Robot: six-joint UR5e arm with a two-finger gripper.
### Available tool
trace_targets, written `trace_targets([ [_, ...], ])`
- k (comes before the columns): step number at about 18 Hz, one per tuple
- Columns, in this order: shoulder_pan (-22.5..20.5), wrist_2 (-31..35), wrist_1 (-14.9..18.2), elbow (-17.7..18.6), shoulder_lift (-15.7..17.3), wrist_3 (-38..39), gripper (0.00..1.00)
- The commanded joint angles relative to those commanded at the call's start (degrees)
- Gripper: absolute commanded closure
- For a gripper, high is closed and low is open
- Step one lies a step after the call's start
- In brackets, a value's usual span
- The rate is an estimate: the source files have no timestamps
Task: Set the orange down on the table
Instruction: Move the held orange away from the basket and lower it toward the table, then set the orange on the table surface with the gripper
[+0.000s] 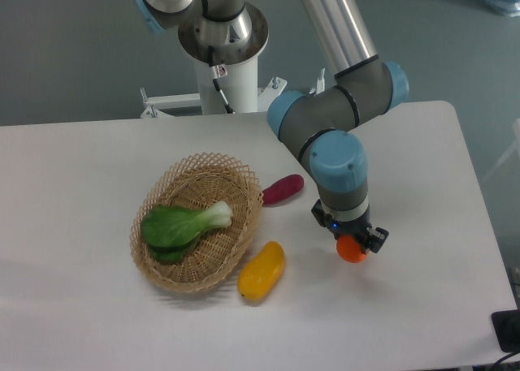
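Two dark fingers of the gripper [352, 243] squeeze the orange [352, 249] from both sides, low over the white table [422, 306], right of the middle. Whether the orange touches the table cannot be told. To its left lie a purple vegetable [283, 189], a yellow fruit [262, 270] and a basket [166, 273] holding a leafy green [183, 223].

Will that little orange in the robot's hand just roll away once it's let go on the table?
Possibly. The orange looks round and smooth, and the table is flat and plain, so a nudge would likely send it rolling. It seems firm: the hand grips it without visible squashing. It is held low over the table, so a gentle release should probably leave it nearly still.
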State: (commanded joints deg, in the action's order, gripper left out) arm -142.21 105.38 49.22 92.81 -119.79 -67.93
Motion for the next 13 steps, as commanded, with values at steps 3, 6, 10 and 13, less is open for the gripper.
trace_targets([
  [3, 0.35, 0.18, 0.0, 0.27, -0.17, -0.01, 0.43],
  [6, 0.88, 0.36, -0.09, 0.09, -1.4, -0.01, 0.42],
  [10, 1.06, 0.36, -0.09, 0.0, -1.85, 0.08, 0.42],
  [13, 1.06, 0.27, -0.09, -0.09, -1.76, -0.01, 0.39],
])
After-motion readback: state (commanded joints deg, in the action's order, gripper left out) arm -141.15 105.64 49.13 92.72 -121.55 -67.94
